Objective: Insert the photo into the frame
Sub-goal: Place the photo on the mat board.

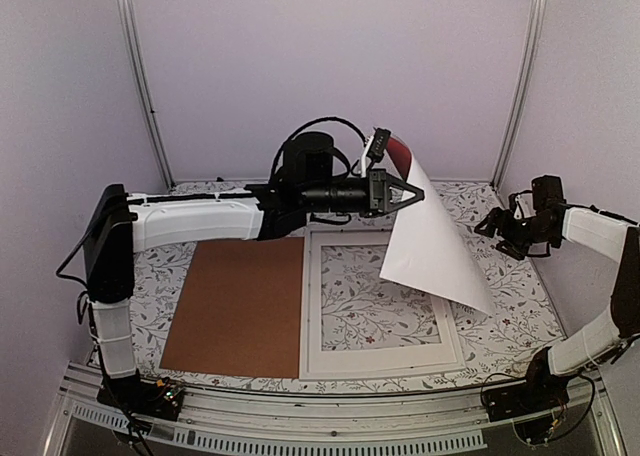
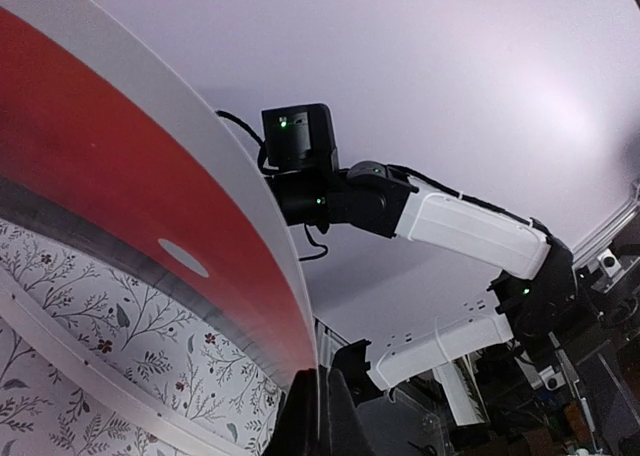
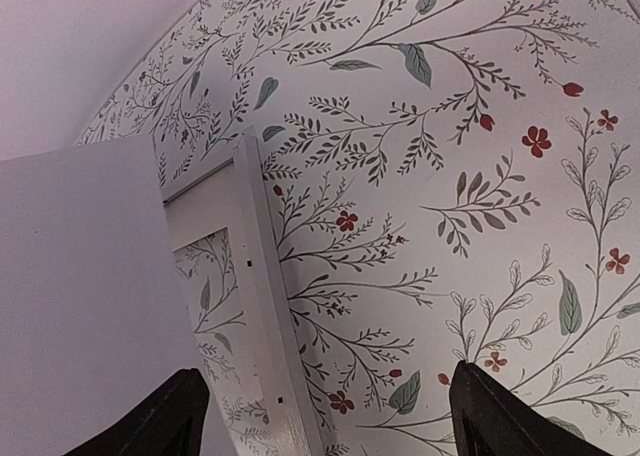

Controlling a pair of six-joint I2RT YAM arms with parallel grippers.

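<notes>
My left gripper is shut on the top edge of the photo and holds it up in the air, curled, white back toward the top camera, over the far right part of the frame. The photo's lower corner hangs near the frame's right side. In the left wrist view the red sky and white sun of the photo curve away from the pinched fingers. The white frame lies flat on the table with the floral cloth showing through it. My right gripper is open and empty, right of the frame; its view shows the frame's edge.
A plain brown backing board lies flat left of the frame. The table has a floral cloth. Purple walls and metal posts stand behind. The table's front edge runs along the arm bases.
</notes>
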